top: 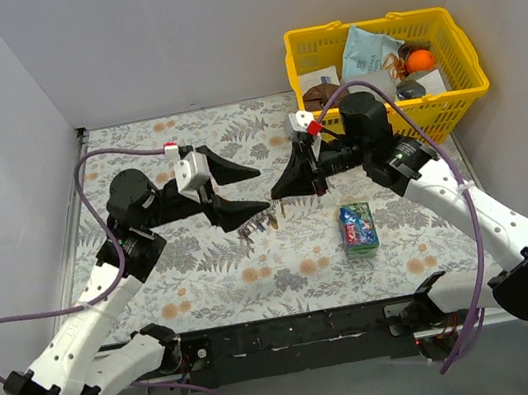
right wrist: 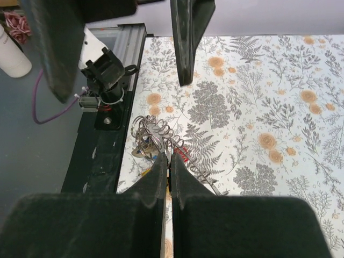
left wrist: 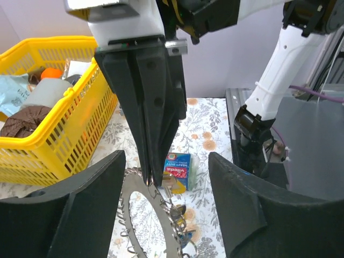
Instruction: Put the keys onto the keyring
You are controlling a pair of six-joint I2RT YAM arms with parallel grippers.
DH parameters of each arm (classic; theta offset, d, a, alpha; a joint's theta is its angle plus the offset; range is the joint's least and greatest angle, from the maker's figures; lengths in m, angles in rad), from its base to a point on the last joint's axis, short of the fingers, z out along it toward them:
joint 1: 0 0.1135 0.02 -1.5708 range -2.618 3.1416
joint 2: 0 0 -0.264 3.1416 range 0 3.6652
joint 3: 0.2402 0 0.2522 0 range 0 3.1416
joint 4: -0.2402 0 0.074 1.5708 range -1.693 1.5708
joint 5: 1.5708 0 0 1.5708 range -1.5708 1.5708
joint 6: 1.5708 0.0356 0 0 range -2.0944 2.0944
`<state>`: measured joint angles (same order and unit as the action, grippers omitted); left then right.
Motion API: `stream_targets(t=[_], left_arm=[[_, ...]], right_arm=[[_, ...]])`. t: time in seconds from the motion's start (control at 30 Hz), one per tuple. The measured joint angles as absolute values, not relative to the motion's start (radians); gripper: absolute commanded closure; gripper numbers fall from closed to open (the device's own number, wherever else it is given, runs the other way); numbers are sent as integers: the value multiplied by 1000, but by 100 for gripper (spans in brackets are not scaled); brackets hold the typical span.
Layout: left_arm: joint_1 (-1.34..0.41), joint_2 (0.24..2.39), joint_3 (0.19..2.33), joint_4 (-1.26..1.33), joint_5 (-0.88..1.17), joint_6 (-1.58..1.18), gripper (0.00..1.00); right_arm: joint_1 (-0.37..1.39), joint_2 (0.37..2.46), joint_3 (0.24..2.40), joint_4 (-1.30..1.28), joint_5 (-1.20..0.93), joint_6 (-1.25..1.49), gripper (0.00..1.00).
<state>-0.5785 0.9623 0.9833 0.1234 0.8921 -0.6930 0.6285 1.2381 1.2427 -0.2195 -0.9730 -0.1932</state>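
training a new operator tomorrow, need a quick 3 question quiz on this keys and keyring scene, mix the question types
1. True or false: the left gripper is open.
2. Multiple choice: the blue-green packet lies
A. between the left gripper's fingers
B. on the table, apart from the keys
C. on top of the keys
3. Short answer: which gripper has its shut fingertips down at the keys and the keyring?

Key
1. True
2. B
3. The right gripper
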Motion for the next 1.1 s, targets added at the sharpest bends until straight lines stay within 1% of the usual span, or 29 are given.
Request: stream_targets(t=[0.13, 0.27, 0.33, 0.4, 0.47, 0.57, 0.73, 0.9, 1.1], left_arm=[[-579, 1008, 1115, -44, 857, -643, 33], [-579, 1124, 1302, -245, 809, -599, 32], [-579, 1197, 1396, -349, 792, -577, 34], [-579, 1260, 1464, -435, 785, -555, 38], [-579, 1314, 1512, -516, 785, -535, 40], [-579, 1364, 1535, -610, 793, -511, 43], [-579, 1396, 1557, -709, 804, -486, 44], [-579, 1396, 1568, -754, 838, -471, 52], [-579, 1398, 1565, -786, 898, -441, 52]], right_arm=[[628, 1259, 1269, -278, -948, -221, 99], [628, 1266, 1295, -328, -926, -251, 99], [628, 1266, 1302, -349, -915, -267, 99], [628, 1266, 1303, -366, -902, -279, 99], [628, 1267, 1304, -384, -889, -293, 99], [628, 1276, 1304, -407, -880, -305, 99], [628, 1287, 1304, -424, -869, -320, 99], [628, 1288, 1304, -425, -866, -324, 99], [628, 1288, 1304, -426, -865, -329, 99]])
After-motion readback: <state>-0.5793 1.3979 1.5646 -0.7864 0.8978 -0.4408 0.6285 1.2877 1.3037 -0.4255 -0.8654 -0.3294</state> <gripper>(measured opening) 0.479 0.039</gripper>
